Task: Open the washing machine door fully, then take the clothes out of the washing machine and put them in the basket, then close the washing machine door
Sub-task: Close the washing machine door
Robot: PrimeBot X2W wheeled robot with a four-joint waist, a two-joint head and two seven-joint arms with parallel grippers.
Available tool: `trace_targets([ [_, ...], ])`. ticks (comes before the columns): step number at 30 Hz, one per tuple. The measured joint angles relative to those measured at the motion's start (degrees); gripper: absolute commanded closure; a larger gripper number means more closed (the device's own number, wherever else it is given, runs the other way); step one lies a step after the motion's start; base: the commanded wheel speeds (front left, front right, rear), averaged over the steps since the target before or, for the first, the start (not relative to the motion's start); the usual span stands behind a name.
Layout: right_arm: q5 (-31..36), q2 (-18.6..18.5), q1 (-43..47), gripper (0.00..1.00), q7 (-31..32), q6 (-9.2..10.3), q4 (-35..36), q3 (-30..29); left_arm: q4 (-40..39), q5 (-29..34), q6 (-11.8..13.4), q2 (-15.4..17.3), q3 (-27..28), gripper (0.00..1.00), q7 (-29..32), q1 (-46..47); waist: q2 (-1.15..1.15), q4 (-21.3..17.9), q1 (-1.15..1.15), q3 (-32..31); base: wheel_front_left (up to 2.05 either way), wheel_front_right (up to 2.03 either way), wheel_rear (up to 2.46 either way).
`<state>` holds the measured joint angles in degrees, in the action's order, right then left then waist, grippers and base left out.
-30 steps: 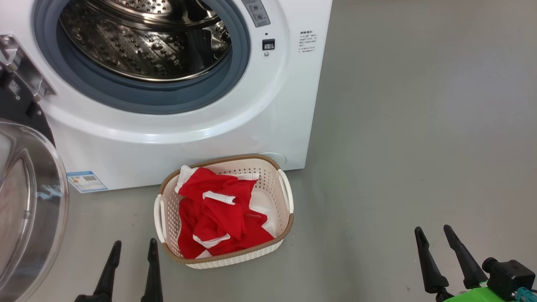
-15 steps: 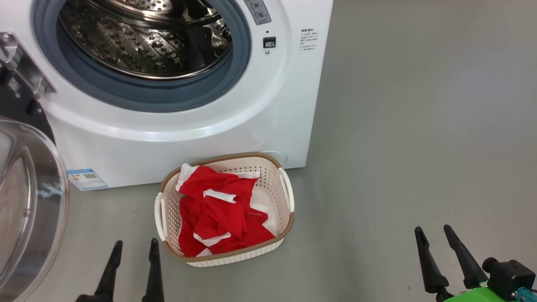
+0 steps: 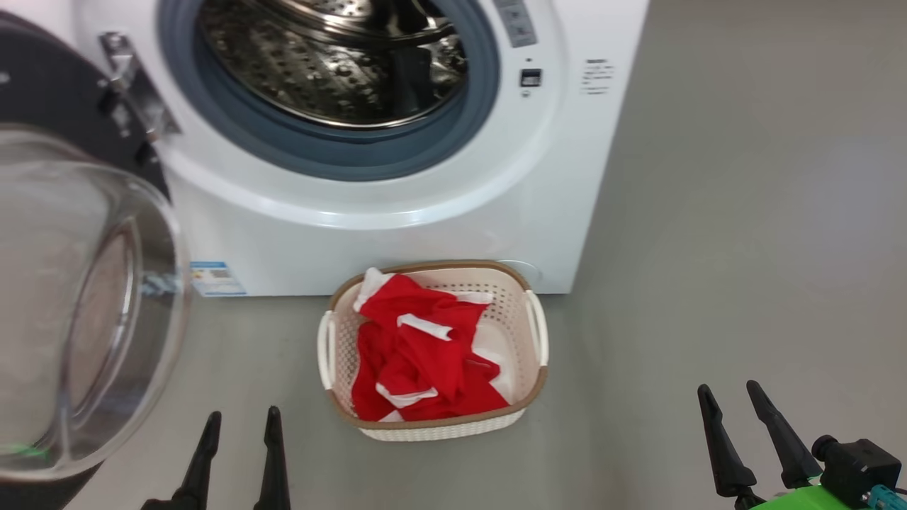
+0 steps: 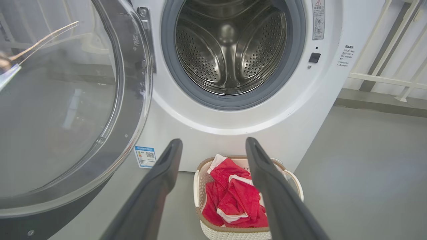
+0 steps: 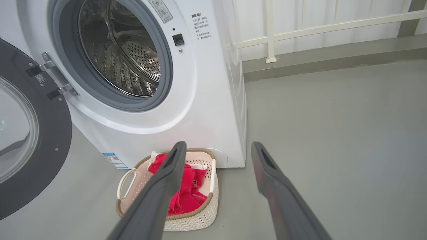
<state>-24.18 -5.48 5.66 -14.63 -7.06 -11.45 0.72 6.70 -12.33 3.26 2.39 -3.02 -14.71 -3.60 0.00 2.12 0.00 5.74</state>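
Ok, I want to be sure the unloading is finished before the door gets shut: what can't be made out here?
Drum floor nearest the opening: left wrist view, hidden behind the grey gasket lip.
Number of clothes: head view, crumpled over one another in the basket.
Washing machine door, far edge: head view, cut off by the left edge.
Printed notice on the machine front: head view, too small to read.

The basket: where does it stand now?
Head view, centre: the basket stands on the floor before the washing machine, right of its open door.
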Motion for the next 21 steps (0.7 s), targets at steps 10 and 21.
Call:
trace_targets([
  [10, 0.04, -1.31, 0.04, 0.00, 0.00, 0.00, -0.04, 0.86, 0.18, -2.07, 1.25, 0.02, -1.19, 0.00, 0.00, -1.38, 0.00, 8.64, 0.00, -0.93, 0.00, 0.00, 0.00],
  [21, 0.05, -1.38, 1.51, 0.00, 0.00, 0.00, -0.32, 2.31, 0.78, -2.68, 1.32, 0.05, -2.54, 0.00, 0.00, -2.59, 0.00, 18.73, 0.00, -2.88, 0.00, 0.00, 0.00],
])
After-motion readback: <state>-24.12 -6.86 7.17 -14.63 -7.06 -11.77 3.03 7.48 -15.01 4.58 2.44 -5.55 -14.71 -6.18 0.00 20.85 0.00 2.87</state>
